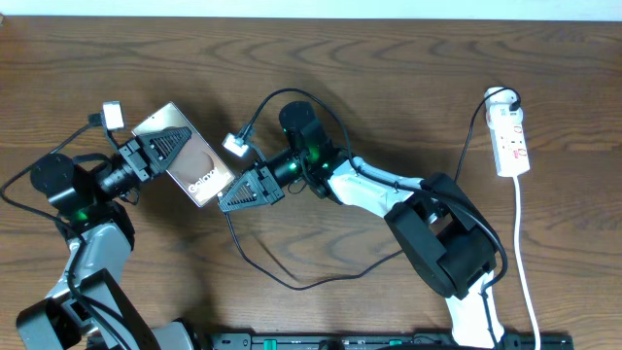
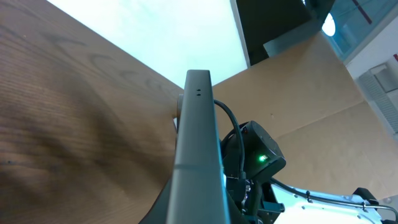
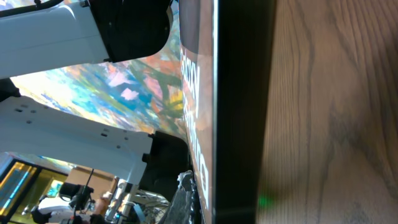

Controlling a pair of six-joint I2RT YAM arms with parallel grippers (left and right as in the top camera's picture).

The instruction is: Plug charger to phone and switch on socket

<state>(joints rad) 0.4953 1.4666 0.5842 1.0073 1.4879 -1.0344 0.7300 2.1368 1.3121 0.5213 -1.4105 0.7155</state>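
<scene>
Left claw point(image 1: 173, 146): clamped on the phone point(image 1: 199, 175).
Right claw point(image 1: 231, 199): closed, apparently pinching the charger point(image 1: 255, 264) tip at the phone's end.
Remaining: seat plug; switch socket point(image 1: 511, 141), well apart.

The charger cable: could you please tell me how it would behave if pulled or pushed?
Probably floppy: the charger cable lies in a loose loop on the table, so pushing would likely just buckle it. It looks thin, so probably light. The slack trailing from the right claw suggests a pull would straighten it first.
</scene>
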